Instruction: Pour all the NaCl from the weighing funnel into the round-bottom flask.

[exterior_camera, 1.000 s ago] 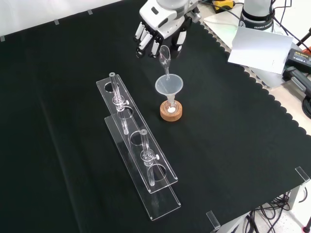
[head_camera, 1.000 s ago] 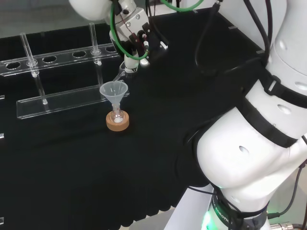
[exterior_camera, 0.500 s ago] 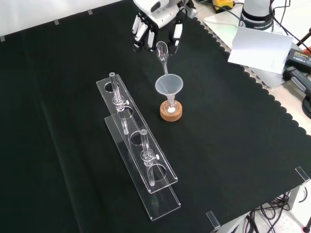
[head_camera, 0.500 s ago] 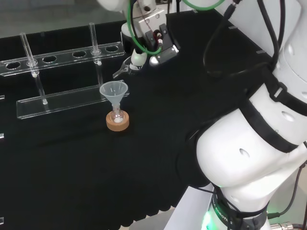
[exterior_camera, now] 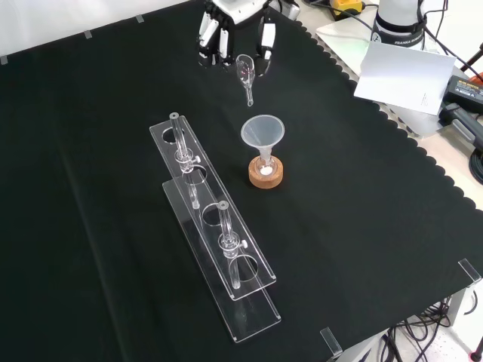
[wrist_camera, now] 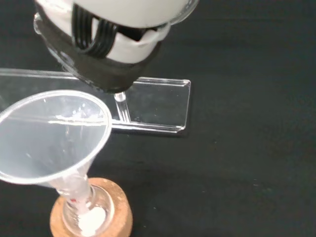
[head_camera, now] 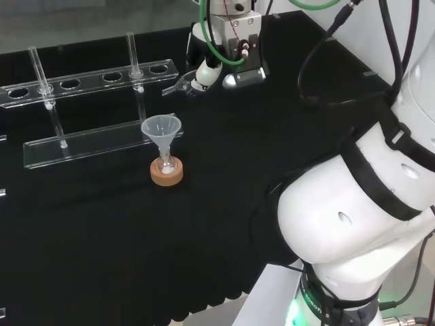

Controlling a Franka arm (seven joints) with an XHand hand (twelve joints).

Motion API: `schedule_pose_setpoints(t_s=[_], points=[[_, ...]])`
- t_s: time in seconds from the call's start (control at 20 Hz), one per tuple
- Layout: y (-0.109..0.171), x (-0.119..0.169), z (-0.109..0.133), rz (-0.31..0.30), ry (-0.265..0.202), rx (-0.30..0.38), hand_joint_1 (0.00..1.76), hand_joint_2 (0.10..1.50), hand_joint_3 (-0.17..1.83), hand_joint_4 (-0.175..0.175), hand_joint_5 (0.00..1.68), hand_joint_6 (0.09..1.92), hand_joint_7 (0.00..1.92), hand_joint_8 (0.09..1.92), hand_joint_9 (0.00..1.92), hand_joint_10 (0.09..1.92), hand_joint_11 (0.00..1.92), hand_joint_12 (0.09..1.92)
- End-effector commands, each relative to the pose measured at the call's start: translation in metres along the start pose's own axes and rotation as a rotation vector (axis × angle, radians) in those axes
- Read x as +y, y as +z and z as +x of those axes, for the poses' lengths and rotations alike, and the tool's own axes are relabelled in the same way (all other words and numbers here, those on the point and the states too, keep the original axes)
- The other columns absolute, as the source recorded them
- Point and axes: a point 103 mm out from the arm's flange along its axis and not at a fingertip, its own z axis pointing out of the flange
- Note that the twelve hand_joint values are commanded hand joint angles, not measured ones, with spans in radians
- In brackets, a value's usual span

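Observation:
A small round-bottom flask (head_camera: 165,165) stands on a cork ring (head_camera: 166,176) with a clear funnel (head_camera: 161,128) in its neck. White powder lies in the flask's bottom (wrist_camera: 92,220). The hand (exterior_camera: 230,30) is shut on the clear weighing funnel (exterior_camera: 245,72), whose stem points sideways. In the front view it hangs above and beyond the clear funnel (exterior_camera: 262,132), apart from it. In the head view the hand (head_camera: 224,68) is up and right of the flask, with the weighing funnel (head_camera: 180,87) jutting to its left. A black and white part of the hand (wrist_camera: 108,49) shows over the funnel (wrist_camera: 49,133).
A long clear rack (exterior_camera: 211,226) with two upright glass tubes stands left of the flask in the front view, behind it in the head view (head_camera: 88,81). White paper (exterior_camera: 400,75) lies beyond the cloth's scalloped edge at the right. The arm's white links (head_camera: 353,204) bulk at the head view's right.
The hand has lifted the weighing funnel out of the clear funnel's mouth and carried it away: right and back in the head view, upward in the front view. The flask stayed put.

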Motion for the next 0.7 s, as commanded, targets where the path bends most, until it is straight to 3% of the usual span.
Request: schedule_pose_setpoints(t_s=[0.05,0.7], points=[[0.0,0.001,-0.02,-0.025,0.003,0.141,1.15,0.67,0.55,0.175,1.41,0.37,0.55,0.69,1.01,0.3,0.88,1.0],[-0.003,-0.003,-0.043,-0.073,0.019,0.291,1.15,0.67,0.55,0.175,1.41,0.37,0.55,0.69,1.01,0.3,0.88,0.99]])
